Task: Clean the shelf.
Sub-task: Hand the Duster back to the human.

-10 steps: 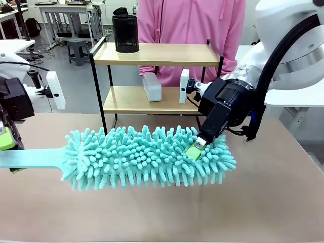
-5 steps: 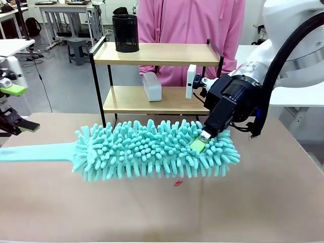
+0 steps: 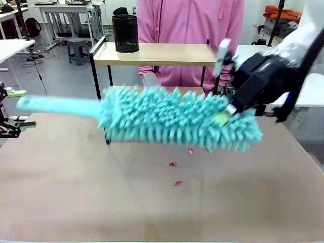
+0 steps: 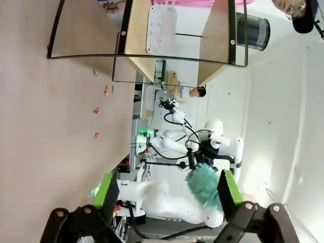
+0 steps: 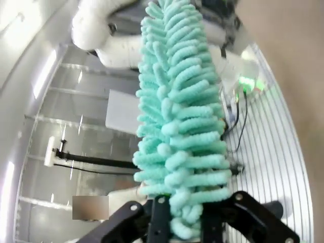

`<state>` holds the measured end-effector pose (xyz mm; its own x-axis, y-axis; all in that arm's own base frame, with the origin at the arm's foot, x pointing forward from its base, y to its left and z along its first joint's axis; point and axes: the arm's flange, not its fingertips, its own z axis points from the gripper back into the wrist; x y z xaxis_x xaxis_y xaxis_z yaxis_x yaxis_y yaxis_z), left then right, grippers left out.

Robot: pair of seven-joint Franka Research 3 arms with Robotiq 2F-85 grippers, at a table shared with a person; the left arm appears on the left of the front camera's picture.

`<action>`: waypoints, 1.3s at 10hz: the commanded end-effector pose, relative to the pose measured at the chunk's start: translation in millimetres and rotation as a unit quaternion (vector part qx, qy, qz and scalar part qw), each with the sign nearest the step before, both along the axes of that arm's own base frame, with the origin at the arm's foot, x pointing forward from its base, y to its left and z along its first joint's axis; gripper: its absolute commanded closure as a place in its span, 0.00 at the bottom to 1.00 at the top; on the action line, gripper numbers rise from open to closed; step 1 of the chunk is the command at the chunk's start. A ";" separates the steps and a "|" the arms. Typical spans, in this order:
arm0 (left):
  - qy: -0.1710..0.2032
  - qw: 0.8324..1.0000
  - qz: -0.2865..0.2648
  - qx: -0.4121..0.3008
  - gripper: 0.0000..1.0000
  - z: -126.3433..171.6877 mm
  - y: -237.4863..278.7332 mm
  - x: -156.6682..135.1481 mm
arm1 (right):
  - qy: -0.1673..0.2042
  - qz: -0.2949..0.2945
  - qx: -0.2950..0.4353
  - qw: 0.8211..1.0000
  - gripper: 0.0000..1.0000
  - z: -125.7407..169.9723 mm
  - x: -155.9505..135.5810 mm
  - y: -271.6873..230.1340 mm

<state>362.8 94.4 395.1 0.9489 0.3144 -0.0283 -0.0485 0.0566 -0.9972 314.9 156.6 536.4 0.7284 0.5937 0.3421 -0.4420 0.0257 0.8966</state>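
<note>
the right tool [image 3: 229,112] is clamped on the far end of the duster [image 3: 177,121], holding it off the table [image 3: 76,202] with its long axis running side to side, handle [image 3: 55,105] pointing toward the robot's left. the right wrist view shows the fluffy head [image 5: 182,126] rising straight out from between the closed jaws.

the shelf [image 3: 157,54] stands just beyond the duster, at the far edge of the table in front of the person [image 3: 190,20]. its boards run parallel to the duster. the head hangs about level with the lower board and hides most of it; the top board, carrying a black cup [image 3: 125,33], lies higher. the right arm is the nearer one.

the left tool [image 3: 12,126] sits at the table's left edge, jaws spread wide and empty, well apart from the shelf. small red bits [image 3: 174,164] lie on the table under the duster.
</note>
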 end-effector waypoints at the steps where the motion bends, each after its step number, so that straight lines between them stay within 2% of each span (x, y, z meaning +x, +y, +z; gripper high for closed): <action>1: -0.012 0.999 -0.038 0.021 0.00 16.3 -4.9 -4.6 | -0.045 -0.147 0.103 0.983 1.00 29.1 -8.9 -76.8; 3: -0.012 0.999 -0.038 0.021 0.00 16.3 -4.9 -4.6 | -0.060 -0.302 0.158 0.938 1.00 37.1 -13.6 -152.5; 4: -0.012 0.999 -0.038 0.021 0.00 16.3 -4.9 -4.6 | -0.061 -0.340 0.180 0.921 1.00 30.0 -21.9 -182.6; 5: -0.012 0.999 -0.038 0.021 0.00 16.3 -4.9 -4.6 | -0.045 -0.383 0.212 0.898 1.00 15.6 -34.4 -215.8; 6: -0.012 0.999 -0.038 0.021 0.00 16.3 -4.9 -4.6 | -0.019 -0.441 0.203 0.874 1.00 -1.9 -43.7 -242.3; 7: -0.012 0.999 -0.038 0.021 0.00 16.3 -4.9 -4.6 | 0.019 -0.490 0.182 0.852 1.00 -21.4 -51.8 -264.5; 9: -0.012 0.999 -0.038 0.021 0.00 16.3 -4.9 -4.6 | 0.137 -0.564 0.120 0.806 1.00 -58.3 -60.6 -287.6; 10: -0.012 0.999 -0.038 0.021 0.00 16.3 -4.9 -4.6 | 0.186 -0.540 0.116 0.812 1.00 -71.2 -60.1 -285.5; 11: -0.012 0.999 -0.038 0.021 0.00 16.3 -4.9 -4.6 | 0.242 -0.527 0.080 0.811 1.00 -81.9 -54.8 -281.5; 12: -0.012 0.999 -0.038 0.021 0.00 16.3 -4.9 -4.6 | 0.287 -0.520 0.049 0.803 1.00 -90.3 -50.2 -277.3; 13: -0.012 0.999 -0.038 0.021 0.00 16.3 -4.9 -4.6 | 0.308 -0.531 0.022 0.789 1.00 -94.2 -44.6 -273.3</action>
